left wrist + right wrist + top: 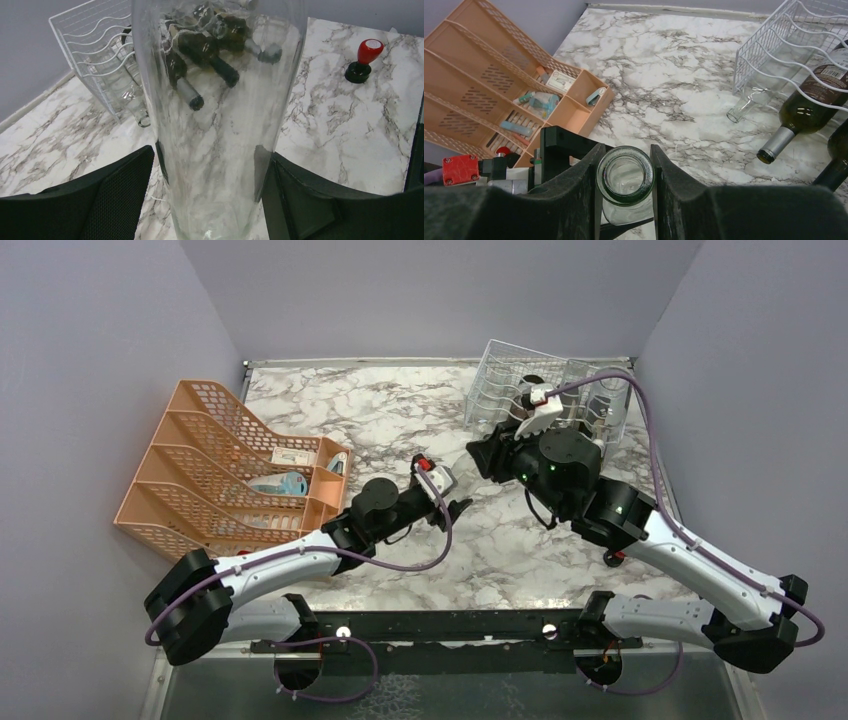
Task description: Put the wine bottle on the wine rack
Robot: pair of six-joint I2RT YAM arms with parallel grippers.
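A clear glass wine bottle [220,125] is held off the table between both arms. My left gripper [212,200] is closing on its wide body, one finger on each side; it shows in the top view [455,508] at mid table. My right gripper [624,185] is shut on the bottle's mouth [625,181], seen end-on, and shows in the top view [492,455]. The silvery-white wire wine rack [500,370] stands at the back right, also in the left wrist view [95,45] and right wrist view [784,40]. The bottle is barely visible in the top view.
The rack holds a dark green bottle [809,105], a clear bottle [749,105] and another dark bottle [836,160], necks pointing out. An orange mesh organizer [220,470] with small items stands at the left. A red-topped black stamp [365,57] stands on the marble.
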